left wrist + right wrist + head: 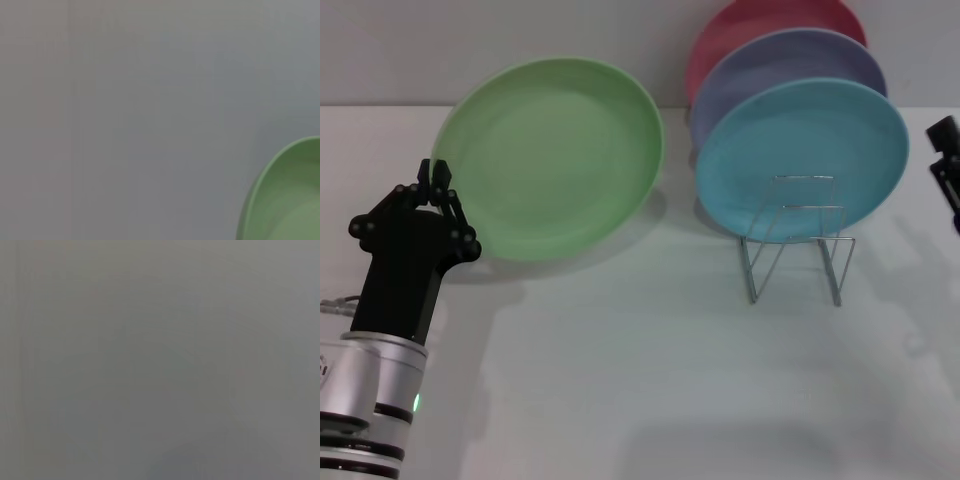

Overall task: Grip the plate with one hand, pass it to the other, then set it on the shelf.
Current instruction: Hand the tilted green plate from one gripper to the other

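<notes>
- Head view: the left gripper (439,178) sits at the near-left rim of the plate (555,155), its black fingers drawn together at the tips right against that edge. It looks clamped on the rim, though the contact itself is too small to confirm.
- The plate is tilted up, its hollow facing the camera, and it appears raised off the white bench (650,370), with its shadow falling below and to the right. That pose fits a plate held by its rim and not lying flat.
- Holding it by the left edge leaves the far rim free, which I judge is what the other hand needs for the pass.
- The right gripper (946,165) shows only as a black part at the right border of the head view, well apart from the plate. Whether its fingers are apart or together I cannot tell.
- The shelf (798,240) stands on the bench to the right, with a turquoise plate (802,150) upright in front, a lavender plate (785,75) behind it and a pink plate (760,30) at the back.
- The front wire loops look unoccupied, so a slot for the green plate seems to be there.
- Left wrist view: only a curved piece of the green rim shows against grey, so that camera is close beside the plate.
- Right wrist view: plain grey, nothing to tell.
- My reading: the grip step is done and the handover is not yet begun.
</notes>
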Robot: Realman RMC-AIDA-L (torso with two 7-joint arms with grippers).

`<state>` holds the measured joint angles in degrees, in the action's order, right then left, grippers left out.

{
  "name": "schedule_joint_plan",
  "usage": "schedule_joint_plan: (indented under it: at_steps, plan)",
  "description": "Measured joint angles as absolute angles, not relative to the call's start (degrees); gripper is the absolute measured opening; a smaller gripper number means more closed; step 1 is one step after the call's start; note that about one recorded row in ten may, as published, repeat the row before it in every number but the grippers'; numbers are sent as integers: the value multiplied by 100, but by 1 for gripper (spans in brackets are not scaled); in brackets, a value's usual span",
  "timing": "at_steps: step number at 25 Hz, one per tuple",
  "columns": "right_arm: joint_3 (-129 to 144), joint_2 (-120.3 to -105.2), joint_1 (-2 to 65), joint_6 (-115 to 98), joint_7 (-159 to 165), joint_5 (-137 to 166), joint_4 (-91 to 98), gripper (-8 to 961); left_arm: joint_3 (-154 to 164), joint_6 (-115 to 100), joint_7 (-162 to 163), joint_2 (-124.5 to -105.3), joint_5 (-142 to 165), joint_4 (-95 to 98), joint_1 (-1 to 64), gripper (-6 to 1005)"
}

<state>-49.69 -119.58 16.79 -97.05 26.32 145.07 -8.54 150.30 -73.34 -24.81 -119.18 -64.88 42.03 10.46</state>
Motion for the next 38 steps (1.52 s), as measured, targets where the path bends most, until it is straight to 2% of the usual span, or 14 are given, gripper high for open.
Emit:
schedule_joint_plan:
  at_steps: [8,26,38]
  plan:
    - [-4348,-11972,1074,-8656,1176,14463,-2428,680,15230,-7395,-2529,-11918,-6704,4231,996,66]
    - [-3622,-11979,911,-7244,360,14341,-3507,680,16108,-7868,-3506,-11918,-7434,4509,958,70]
    - [-3603,-11956,1195,-6624,355,14315,-3645,679,16243,-7870,-3525,-11918,-7436,4527,945,73]
